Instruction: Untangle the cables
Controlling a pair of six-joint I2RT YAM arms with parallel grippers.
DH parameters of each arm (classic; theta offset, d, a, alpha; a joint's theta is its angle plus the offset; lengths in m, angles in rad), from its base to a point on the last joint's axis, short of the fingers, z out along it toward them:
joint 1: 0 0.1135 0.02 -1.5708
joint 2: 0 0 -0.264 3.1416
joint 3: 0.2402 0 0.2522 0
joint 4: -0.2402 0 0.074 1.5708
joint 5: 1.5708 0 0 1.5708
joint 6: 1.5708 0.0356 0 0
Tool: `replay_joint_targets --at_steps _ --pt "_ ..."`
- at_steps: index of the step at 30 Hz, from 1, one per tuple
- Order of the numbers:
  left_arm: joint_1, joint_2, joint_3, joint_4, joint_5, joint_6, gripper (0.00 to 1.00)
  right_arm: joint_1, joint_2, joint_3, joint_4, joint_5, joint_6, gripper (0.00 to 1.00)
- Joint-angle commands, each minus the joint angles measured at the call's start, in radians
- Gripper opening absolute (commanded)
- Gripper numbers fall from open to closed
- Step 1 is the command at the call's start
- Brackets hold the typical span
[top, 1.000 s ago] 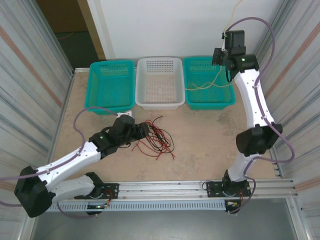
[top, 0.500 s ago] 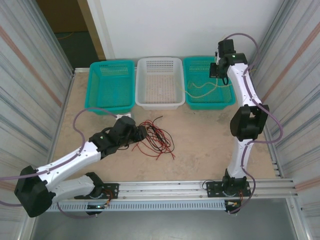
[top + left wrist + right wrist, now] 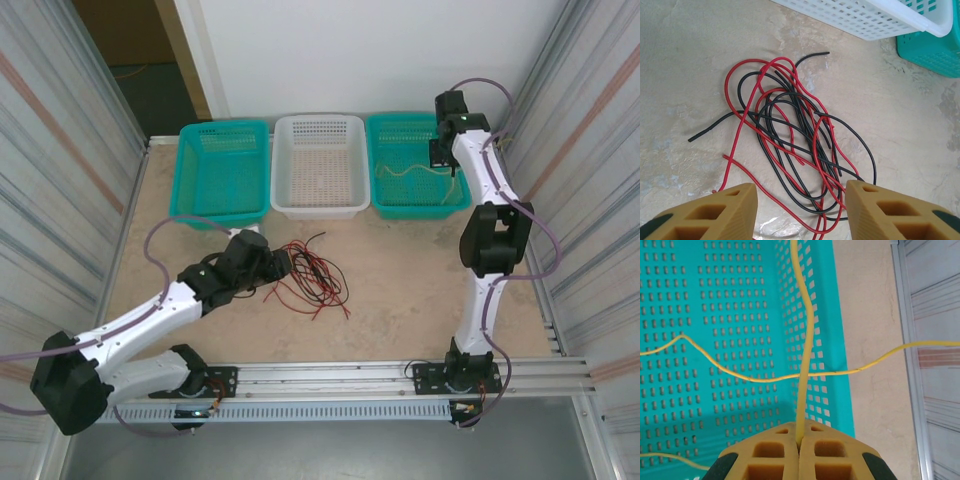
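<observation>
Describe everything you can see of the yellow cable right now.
The yellow cable is a thin, flexible wire, plastic-coated by its look. One stretch runs straight out of the shut right end effector, which grips it. The rest lies in loose waves inside the rightmost teal basket, and one strand crosses the held stretch, passes over the basket's side wall and runs out above the table.

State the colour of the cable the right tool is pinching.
Yellow. The cable shows best in the right wrist view.

two teal baskets (image 3: pixel 225 125) (image 3: pixel 400 117), one white basket (image 3: pixel 318 118), two arms (image 3: pixel 140 322) (image 3: pixel 487 185), one cable tangle (image 3: pixel 310 278).
</observation>
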Motion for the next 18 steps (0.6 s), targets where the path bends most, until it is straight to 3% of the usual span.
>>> replay_joint_targets --at_steps 1,5,13,18 --pt "0.006 0.003 -0.001 -0.001 -0.001 0.017 0.55 0.037 0.052 0.025 -0.021 0.007 -0.033 0.24" --pt "0.008 -0.014 0.008 -0.025 -0.021 0.018 0.66 0.061 0.051 0.056 -0.030 0.012 -0.010 0.60" --pt "0.024 -0.065 0.046 -0.069 -0.051 0.046 0.73 0.086 -0.078 0.099 -0.075 0.028 0.062 0.65" --pt "0.066 -0.140 0.004 -0.008 -0.037 0.022 0.78 0.131 -0.272 -0.069 -0.049 0.011 0.098 0.67"
